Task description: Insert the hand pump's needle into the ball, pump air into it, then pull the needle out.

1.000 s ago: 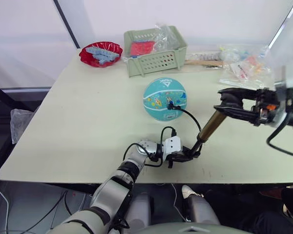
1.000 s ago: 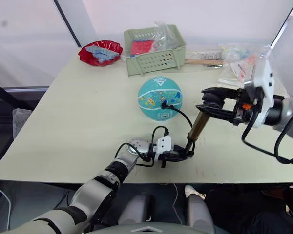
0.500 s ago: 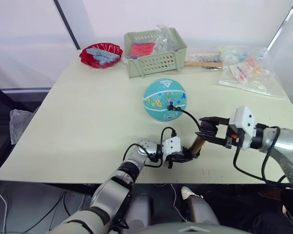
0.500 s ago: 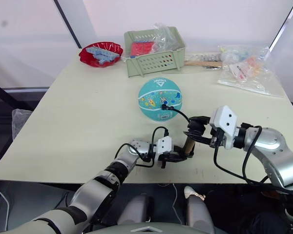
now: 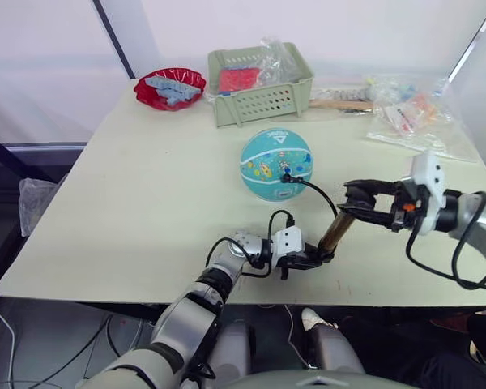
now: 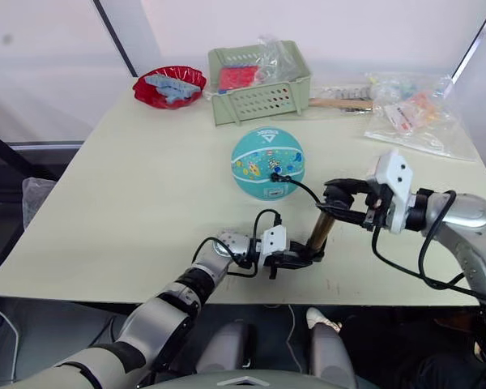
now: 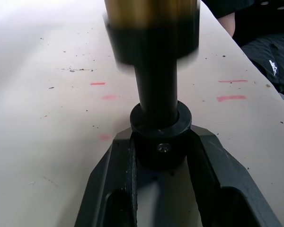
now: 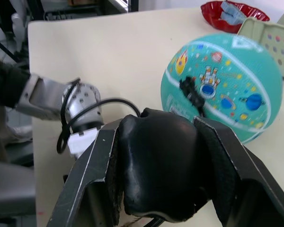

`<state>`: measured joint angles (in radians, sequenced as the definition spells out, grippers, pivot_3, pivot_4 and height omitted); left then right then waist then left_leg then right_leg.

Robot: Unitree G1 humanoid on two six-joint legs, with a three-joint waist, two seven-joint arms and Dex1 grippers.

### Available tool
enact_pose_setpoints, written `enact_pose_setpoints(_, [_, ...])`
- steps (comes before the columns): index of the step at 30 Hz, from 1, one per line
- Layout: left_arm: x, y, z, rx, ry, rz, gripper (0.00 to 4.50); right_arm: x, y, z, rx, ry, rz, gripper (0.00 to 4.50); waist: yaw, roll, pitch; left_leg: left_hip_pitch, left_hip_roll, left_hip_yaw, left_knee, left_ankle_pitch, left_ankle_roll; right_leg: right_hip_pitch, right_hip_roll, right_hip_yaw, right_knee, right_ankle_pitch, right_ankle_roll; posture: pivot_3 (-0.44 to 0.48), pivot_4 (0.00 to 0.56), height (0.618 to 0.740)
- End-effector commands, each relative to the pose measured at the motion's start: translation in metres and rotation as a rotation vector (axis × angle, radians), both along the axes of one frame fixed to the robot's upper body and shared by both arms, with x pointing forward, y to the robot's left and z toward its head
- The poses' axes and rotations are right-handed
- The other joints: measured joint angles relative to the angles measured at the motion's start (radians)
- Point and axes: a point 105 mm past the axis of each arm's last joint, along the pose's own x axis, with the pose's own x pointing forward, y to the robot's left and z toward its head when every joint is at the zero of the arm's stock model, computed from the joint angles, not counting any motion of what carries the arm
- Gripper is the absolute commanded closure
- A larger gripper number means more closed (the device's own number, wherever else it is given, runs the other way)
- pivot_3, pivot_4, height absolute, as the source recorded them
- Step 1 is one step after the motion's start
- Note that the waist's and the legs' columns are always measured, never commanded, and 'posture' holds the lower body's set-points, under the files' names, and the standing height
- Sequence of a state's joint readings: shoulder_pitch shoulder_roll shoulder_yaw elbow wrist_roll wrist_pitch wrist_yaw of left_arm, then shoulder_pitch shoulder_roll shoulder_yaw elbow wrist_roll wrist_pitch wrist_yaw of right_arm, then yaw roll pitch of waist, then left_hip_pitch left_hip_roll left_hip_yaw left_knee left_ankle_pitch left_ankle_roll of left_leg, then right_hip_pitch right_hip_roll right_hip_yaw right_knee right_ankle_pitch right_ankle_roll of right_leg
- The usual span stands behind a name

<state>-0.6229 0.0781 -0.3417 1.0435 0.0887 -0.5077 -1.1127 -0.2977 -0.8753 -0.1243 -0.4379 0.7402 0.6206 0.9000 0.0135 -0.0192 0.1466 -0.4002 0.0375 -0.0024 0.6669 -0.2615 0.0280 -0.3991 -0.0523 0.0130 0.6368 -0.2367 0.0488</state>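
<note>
Your left hand (image 5: 312, 258) is clamped on the black bottom cap of the slim brass-gold hand pump (image 5: 334, 232), near the front edge of the pale worktop (image 5: 146, 203). In the left wrist view you can see both black fingers (image 7: 114, 189) pressed against the sides of that round cap, with the gold barrel rising straight above it.

Your right hand (image 5: 355, 207) is closed around the black T-handle (image 8: 158, 170) at the pump's upper end; in the right wrist view the handle sits between the two fingers, touching both. The pump stands tilted, its top leaning toward your right arm.

The thin black hose (image 5: 320, 196) curves from the pump across to the teal-turquoise round ball with small cartoon prints (image 5: 275, 164), which rests on the worktop near its middle, a little beyond the pump. The small black fitting (image 5: 287, 177) at the hose end sits against the ball's near-right side; the needle itself is too small for you to make out.

At the far edge you have a red bowl (image 5: 169, 87) with pale blue pieces in it, a light green slotted basket (image 5: 261, 84) just beside it, and clear plastic bags (image 5: 413, 113) of small items toward the far right corner.
</note>
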Motion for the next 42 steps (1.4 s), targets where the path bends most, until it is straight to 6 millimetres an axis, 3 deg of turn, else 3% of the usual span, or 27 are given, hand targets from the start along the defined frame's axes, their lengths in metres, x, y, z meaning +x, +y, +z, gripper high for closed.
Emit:
enact_pose_setpoints(1, [-0.021, 0.026, -0.044, 0.15, 0.139, 0.022, 3.47, -0.009, -0.01, 0.058, 0.055, -0.155, -0.001, 2.56, 0.0, 0.0, 0.002, 0.0, 0.0, 0.0, 0.0, 0.0, 0.0, 0.0, -0.001, 0.0, 0.0, 0.0, 0.0, 0.0, 0.15, 0.736])
enact_pose_setpoints(9, [-0.021, 0.026, -0.044, 0.15, 0.139, 0.022, 3.47, -0.017, -0.015, 0.102, 0.101, -0.199, 0.007, 2.56, 0.0, 0.002, 0.003, 0.0, 0.0, 0.0, 0.0, 0.0, 0.0, 0.0, -0.001, 0.0, 0.0, 0.0, 0.0, 0.0, 0.15, 0.736])
enact_pose_setpoints(12, [-0.021, 0.025, -0.044, 0.149, 0.14, 0.023, 3.47, -0.019, -0.014, 0.107, 0.104, -0.206, 0.009, 2.56, 0.0, 0.002, 0.003, 0.0, 0.001, 0.0, 0.0, 0.0, 0.0, 0.0, -0.001, 0.0, 0.0, 0.0, 0.0, 0.0, 0.15, 0.736])
enact_pose_setpoints(16, [-0.022, 0.025, -0.045, 0.147, 0.142, 0.021, 3.47, -0.019, -0.011, 0.097, 0.077, -0.18, 0.01, 2.56, -0.001, 0.002, 0.002, 0.0, 0.001, 0.0, 0.0, 0.0, 0.0, 0.0, -0.001, 0.0, 0.0, 0.0, 0.0, 0.0, 0.15, 0.736])
enact_pose_setpoints(18, [-0.023, 0.025, -0.045, 0.149, 0.144, 0.016, 3.47, -0.016, -0.01, 0.08, 0.025, -0.15, 0.001, 2.56, 0.0, 0.003, 0.002, 0.0, 0.001, 0.0, 0.0, 0.0, 0.0, -0.001, -0.001, 0.0, 0.0, 0.0, 0.0, 0.0, 0.15, 0.736])
enact_pose_setpoints(22, [-0.024, 0.024, -0.046, 0.15, 0.142, 0.016, 3.47, -0.013, -0.007, 0.025, -0.058, -0.044, 0.007, 2.56, -0.001, 0.001, -0.001, 0.001, 0.001, -0.001, -0.001, 0.0, 0.0, 0.001, 0.0, -0.001, -0.001, 0.0, 0.0, 0.0, 0.15, 0.736])
enact_pose_setpoints(32, [-0.024, 0.024, -0.046, 0.151, 0.139, 0.012, 3.47, -0.011, 0.008, -0.051, -0.067, 0.006, -0.014, 2.56, -0.004, -0.003, -0.01, 0.003, 0.001, -0.001, -0.001, 0.0, 0.0, 0.003, 0.0, -0.002, -0.002, -0.003, 0.004, 0.0, 0.15, 0.736])
enact_pose_setpoints(37, [-0.022, 0.024, -0.044, 0.152, 0.137, 0.012, 3.47, -0.01, 0.016, -0.076, -0.071, 0.002, -0.024, 2.56, -0.004, -0.003, -0.011, 0.004, 0.001, -0.001, -0.002, 0.0, 0.0, 0.003, 0.001, -0.002, -0.003, -0.003, 0.004, 0.0, 0.15, 0.736])
enact_pose_setpoints(42, [-0.02, 0.024, -0.043, 0.151, 0.134, 0.012, 3.47, -0.009, 0.018, -0.082, -0.084, -0.019, -0.025, 2.56, -0.004, -0.001, -0.012, 0.003, 0.001, -0.001, -0.002, 0.0, 0.0, 0.003, 0.001, -0.002, -0.003, -0.003, 0.004, 0.0, 0.15, 0.736])
